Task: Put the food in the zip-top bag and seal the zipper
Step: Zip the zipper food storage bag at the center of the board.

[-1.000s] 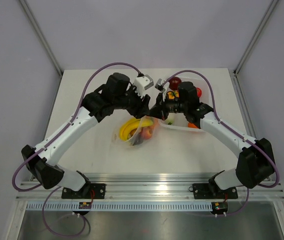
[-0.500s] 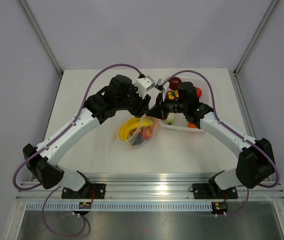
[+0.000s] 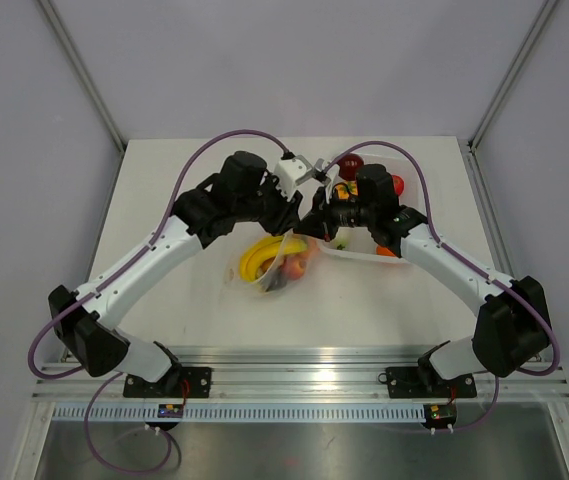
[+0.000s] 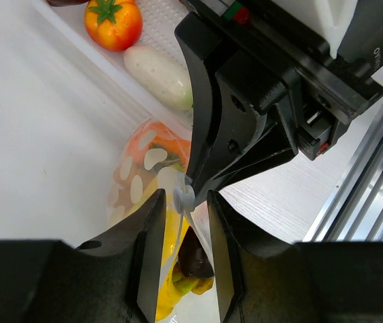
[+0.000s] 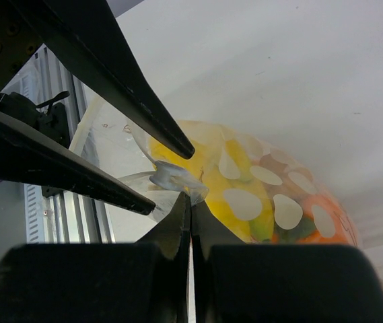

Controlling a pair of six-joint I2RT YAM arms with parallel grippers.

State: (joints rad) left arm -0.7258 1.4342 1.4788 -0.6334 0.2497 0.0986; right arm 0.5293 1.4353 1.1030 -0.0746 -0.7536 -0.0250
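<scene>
- Desk (image 3: 344, 300): one, white, and it carries everything we list below.
- Zip-top bag (image 3: 282, 268): one, clear with white blotches. It sits mid-desk just left of the tray, with its top edge drawn up to the two grippers.
- Food in the bag: through the plastic we count two yellow bananas (image 3: 257, 257), one orange piece (image 3: 301, 262) and one dark purple piece (image 4: 194, 259).
- Right gripper (image 5: 190, 202): clenched on the bag's top edge, with the plastic bunched at its fingertips.
- Left gripper (image 4: 184, 202): closing, its fingers parted and standing on either side of that same edge.
- Tray (image 3: 364, 258): one, white and rectangular.
- Tray contents: the left wrist view shows one orange fruit with a green stalk (image 4: 113, 22) and one pale oval piece (image 4: 159, 75). From above we count two red pieces (image 3: 351, 163) at its far end. The right arm hides some of the rest.
</scene>
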